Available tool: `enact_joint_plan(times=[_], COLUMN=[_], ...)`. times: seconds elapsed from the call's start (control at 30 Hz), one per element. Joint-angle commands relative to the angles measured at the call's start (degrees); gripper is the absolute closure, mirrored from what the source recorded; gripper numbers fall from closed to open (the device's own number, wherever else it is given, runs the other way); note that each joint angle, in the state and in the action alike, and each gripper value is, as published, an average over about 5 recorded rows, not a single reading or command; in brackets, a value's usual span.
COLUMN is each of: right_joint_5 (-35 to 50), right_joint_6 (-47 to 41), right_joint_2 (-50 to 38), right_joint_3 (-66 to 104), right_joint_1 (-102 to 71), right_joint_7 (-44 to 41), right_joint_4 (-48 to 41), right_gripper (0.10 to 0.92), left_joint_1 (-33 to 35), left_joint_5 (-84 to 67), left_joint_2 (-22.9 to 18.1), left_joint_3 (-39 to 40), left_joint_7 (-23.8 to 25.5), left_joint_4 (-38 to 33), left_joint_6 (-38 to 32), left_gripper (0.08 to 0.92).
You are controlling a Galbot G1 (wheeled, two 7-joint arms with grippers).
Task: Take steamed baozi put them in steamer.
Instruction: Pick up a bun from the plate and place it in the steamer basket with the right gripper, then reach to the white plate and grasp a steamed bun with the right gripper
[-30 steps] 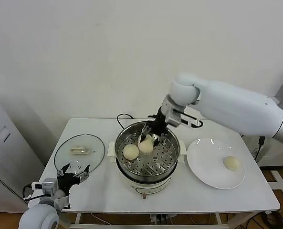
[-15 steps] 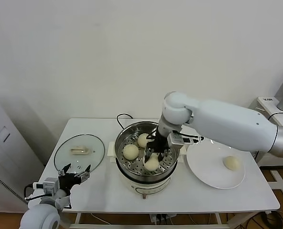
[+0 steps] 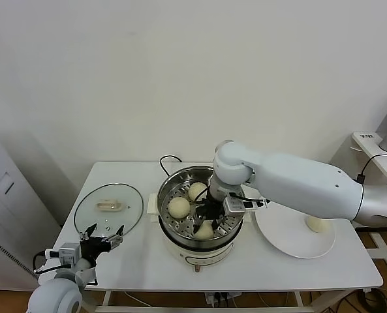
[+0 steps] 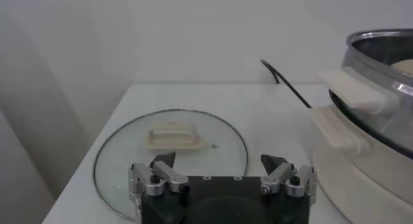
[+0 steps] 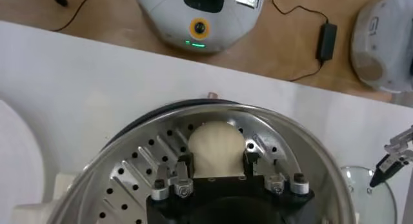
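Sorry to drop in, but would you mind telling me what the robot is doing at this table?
It is moving buns from a plate into a steamer. The right gripper is down inside the steamer with its fingers either side of a bun on the perforated tray, at the side nearest the robot. Two more buns sit in the steamer, and one bun is left on the plate. The left gripper waits open by the glass lid.
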Motion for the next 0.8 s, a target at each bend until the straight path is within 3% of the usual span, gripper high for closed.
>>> enact_joint_plan(times=[0.03, 0.27, 0.5, 0.8], right_joint_5=[-1.8, -0.7, 2.7, 10.5], right_joint_6=[0.2, -0.4, -3.9, -20.7], right_joint_2=[0.3, 0.2, -1.4, -11.6], right_joint_3=[0.6, 3.6, 9.6, 3.5], right_joint_1=[-1.5, 1.5, 8.0, 14.1], right_joint_7=[0.6, -1.0, -4.0, -9.4], right_joint_4=[0.3, -0.8, -10.0, -22.3], right_gripper=[0.379, 0.216, 0.203, 0.203], left_joint_1=[0.1, 0.1, -0.3, -0.7], left_joint_5=[0.0, 0.0, 0.0, 0.0], left_joint_2=[0.0, 0.0, 0.2, 0.5], left_joint_3=[0.0, 0.0, 0.0, 0.1], left_joint_7=[0.0, 0.1, 0.1, 0.0], left_joint_4=[0.1, 0.2, 0.0, 0.0], left_joint_6=[-0.1, -0.1, 0.0, 0.2], left_gripper=[0.177, 0.177, 0.177, 0.177])
